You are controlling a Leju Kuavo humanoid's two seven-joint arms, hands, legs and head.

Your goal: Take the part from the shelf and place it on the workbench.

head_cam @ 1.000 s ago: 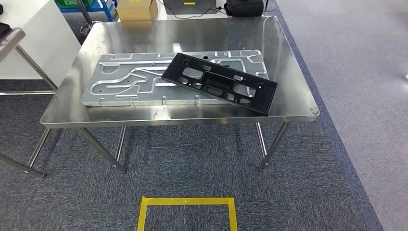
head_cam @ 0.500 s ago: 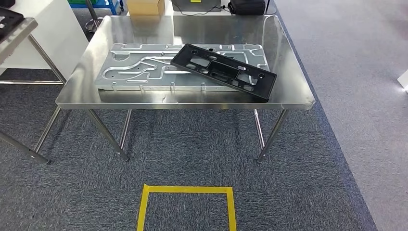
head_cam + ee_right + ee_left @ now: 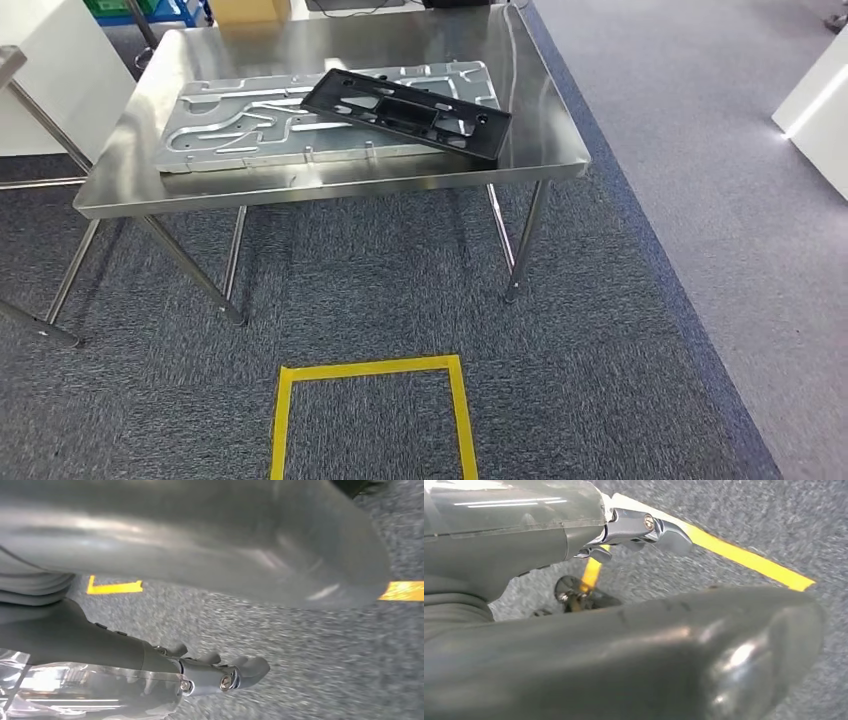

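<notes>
A black plastic frame part (image 3: 405,112) with several cut-outs lies flat on the steel workbench (image 3: 545,125), its left end resting on a large silver stamped plate (image 3: 230,125). My left hand (image 3: 589,645) hangs low over the grey carpet. Its thick thumb (image 3: 704,645) and darker fingers (image 3: 639,527) are apart with nothing between them. My right hand (image 3: 190,535) hangs the same way above the carpet, fingers (image 3: 220,672) apart from the thumb and holding nothing.
A yellow tape square (image 3: 368,372) marks the carpet in front of the workbench. A slanted metal leg (image 3: 40,328) of another stand and a white panel (image 3: 50,70) sit at the left. A white cabinet (image 3: 815,90) stands at the far right.
The whole picture has shifted, so the camera has moved: the workbench now sits higher and further left, and more floor shows at the right. The black part and plate lie as before.
</notes>
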